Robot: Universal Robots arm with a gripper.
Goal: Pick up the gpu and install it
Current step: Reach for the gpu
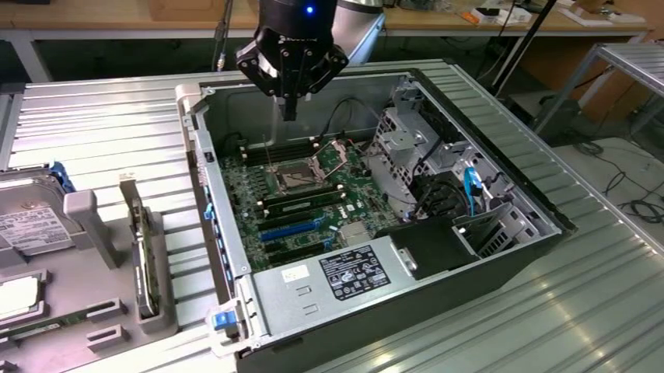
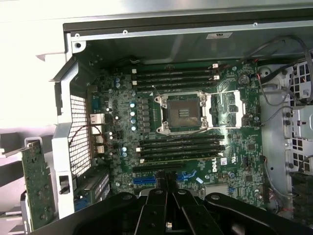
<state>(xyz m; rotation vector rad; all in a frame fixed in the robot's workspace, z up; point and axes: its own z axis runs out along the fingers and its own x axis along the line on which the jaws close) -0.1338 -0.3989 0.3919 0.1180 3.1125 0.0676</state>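
The gpu [image 1: 142, 247] stands on edge in a grey holder [image 1: 99, 299] on the table, at the exterior view's left of the open computer case [image 1: 436, 287]. Its silver end bracket points away from the camera. In the wrist view the gpu [image 2: 36, 188] appears as a greenish board beside the case's rear wall. My gripper [image 1: 288, 107] hangs over the far end of the case, above the motherboard [image 1: 301, 194], well away from the gpu. Its fingers are shut with nothing between them. In the wrist view the gripper [image 2: 166, 215] partly hides the blue expansion slot [image 2: 145, 180].
A silver hard drive [image 1: 26, 227] with a white label lies in the holder at the far left. Inside the case are the processor socket [image 2: 182, 113], memory slots [image 2: 178, 147], a drive cage [image 1: 405, 148], cables and the power supply [image 1: 343, 276]. The table is ribbed metal [image 1: 104, 116].
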